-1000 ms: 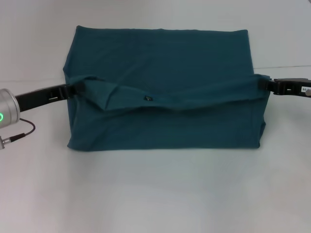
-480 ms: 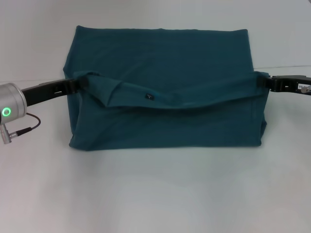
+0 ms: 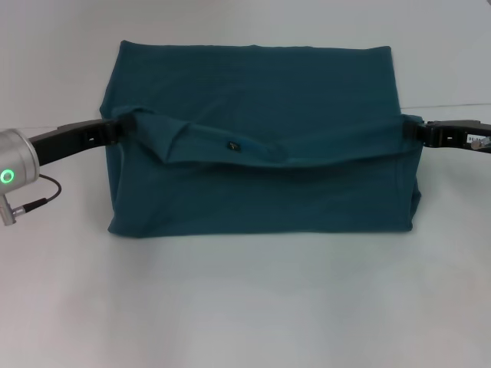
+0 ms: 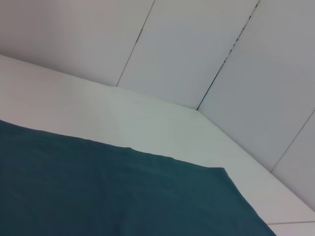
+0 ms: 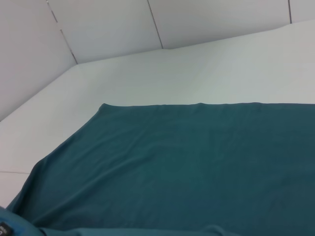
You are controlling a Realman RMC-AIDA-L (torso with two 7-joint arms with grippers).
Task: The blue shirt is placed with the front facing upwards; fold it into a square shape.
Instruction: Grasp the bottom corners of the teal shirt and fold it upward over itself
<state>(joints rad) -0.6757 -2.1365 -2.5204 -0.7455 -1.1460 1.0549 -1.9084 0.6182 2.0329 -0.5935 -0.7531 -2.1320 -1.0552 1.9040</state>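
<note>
One blue shirt (image 3: 257,100) lies in the middle of the white table (image 3: 245,307), folded to a wide rectangle whose long axis runs left to right, and a raised fold edge (with a small dark neck label (image 3: 231,144) on it) spans its width. Two arms reach in level from opposite sides: the left gripper (image 3: 121,129) is pinched on the fold's left end, the right gripper (image 3: 414,132) on its right end.

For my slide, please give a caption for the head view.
Both tools, left and right, hold a fold of the shirt above the table.
</note>
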